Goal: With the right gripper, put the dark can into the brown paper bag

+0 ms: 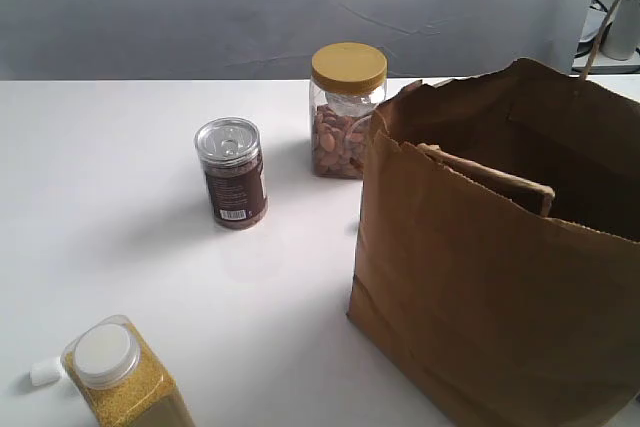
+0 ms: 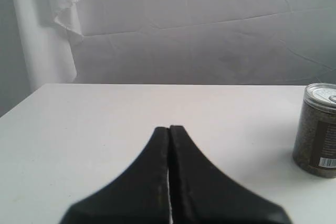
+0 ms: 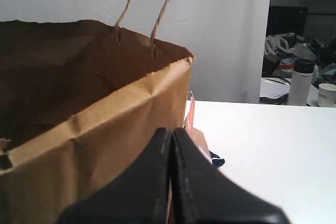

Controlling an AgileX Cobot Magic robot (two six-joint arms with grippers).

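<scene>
The dark can [image 1: 231, 173] stands upright on the white table, left of the brown paper bag [image 1: 490, 277], with its clear lid and white barcode label showing. It also shows at the edge of the left wrist view as the dark can [image 2: 317, 129]. The bag stands open at the right, and its brown wall [image 3: 79, 129] fills much of the right wrist view. My right gripper [image 3: 171, 129] is shut and empty, close beside the bag's outer wall. My left gripper [image 2: 169, 128] is shut and empty, well above the table, apart from the can. Neither gripper appears in the exterior view.
A clear nut jar with a yellow lid [image 1: 346, 112] stands behind the can, touching the bag's left edge. A white-capped jar of yellow grains [image 1: 125, 377] sits at the front left. A small pink and dark item [image 3: 202, 142] lies behind the bag.
</scene>
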